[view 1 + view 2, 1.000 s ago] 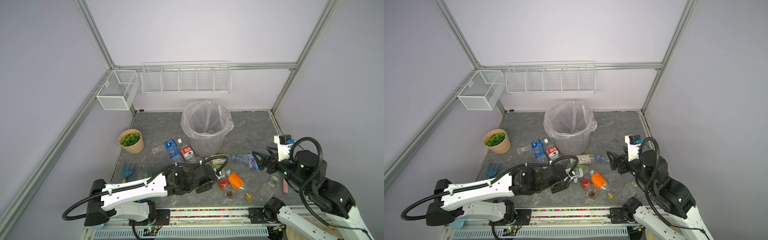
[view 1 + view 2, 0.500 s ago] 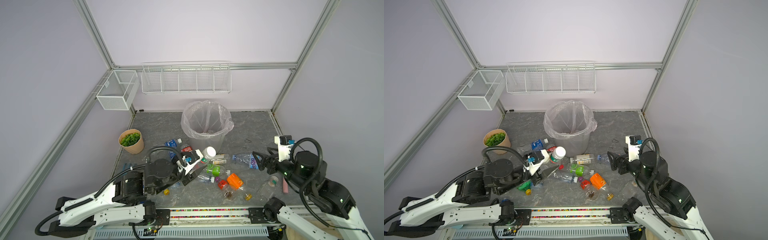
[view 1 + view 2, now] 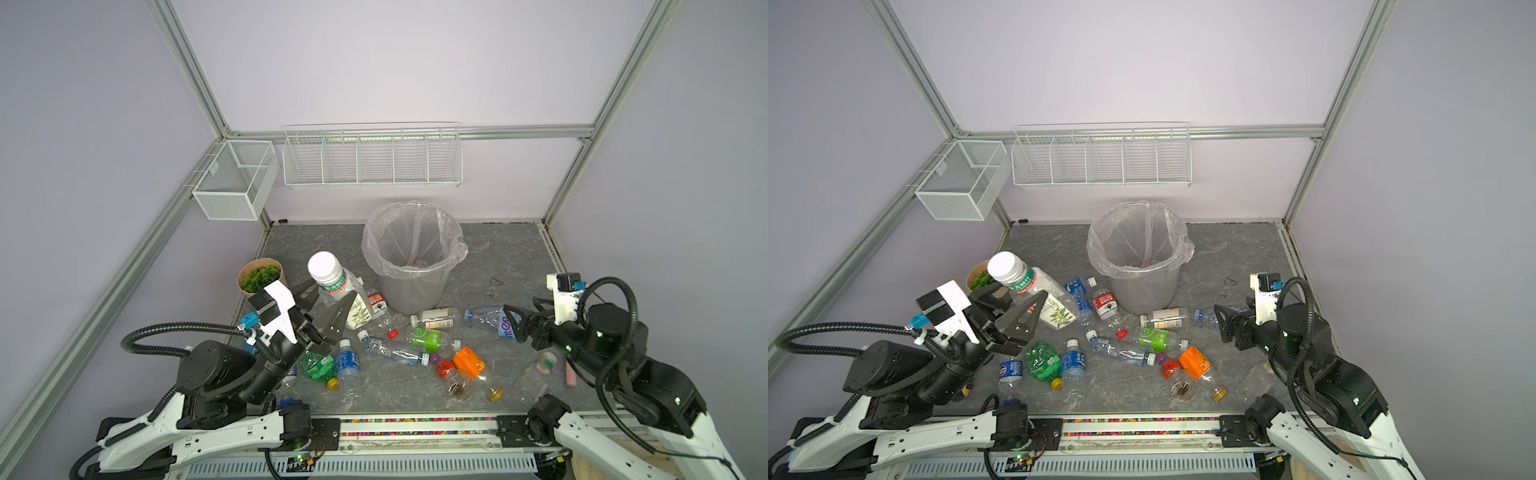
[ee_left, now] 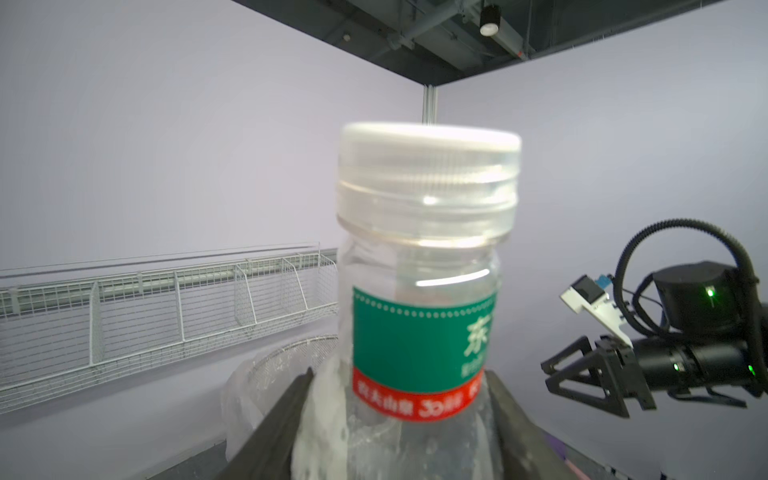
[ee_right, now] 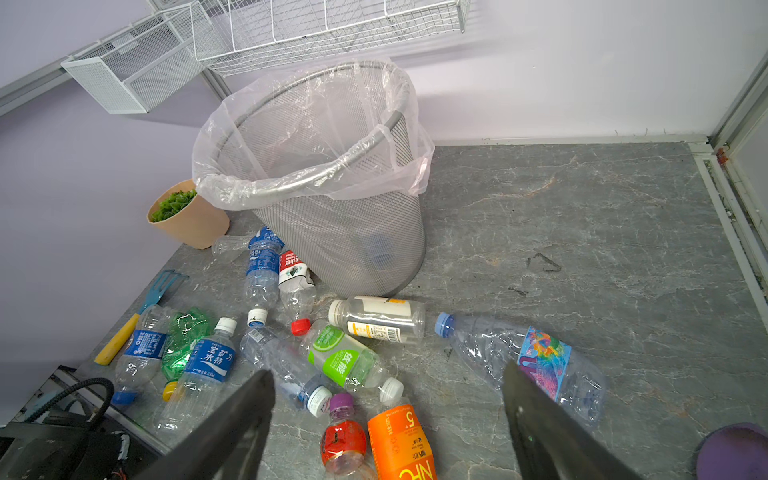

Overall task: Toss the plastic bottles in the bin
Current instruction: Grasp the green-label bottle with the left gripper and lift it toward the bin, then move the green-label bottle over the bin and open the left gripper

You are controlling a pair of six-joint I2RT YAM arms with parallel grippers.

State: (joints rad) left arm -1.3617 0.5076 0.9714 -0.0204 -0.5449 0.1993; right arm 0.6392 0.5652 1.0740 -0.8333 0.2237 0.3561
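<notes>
Grey marbled tabletop: bin upright mid-back; tan plant pot near L edge; plastic bottles lie scattered btwn bin & front edge, mostly on sides; blue rake w/ yellow handle front-L.

Robot lab test cell, aluminium frame, plain lilac wall panels, white wire baskets on the back rail, dark industrial ceiling

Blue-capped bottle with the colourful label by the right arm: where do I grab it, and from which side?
Take the blue-capped bottle at its clear mid-body, between cap and label, from above, jaws across its width. It lies on its side on the table, both long sides free.
</notes>
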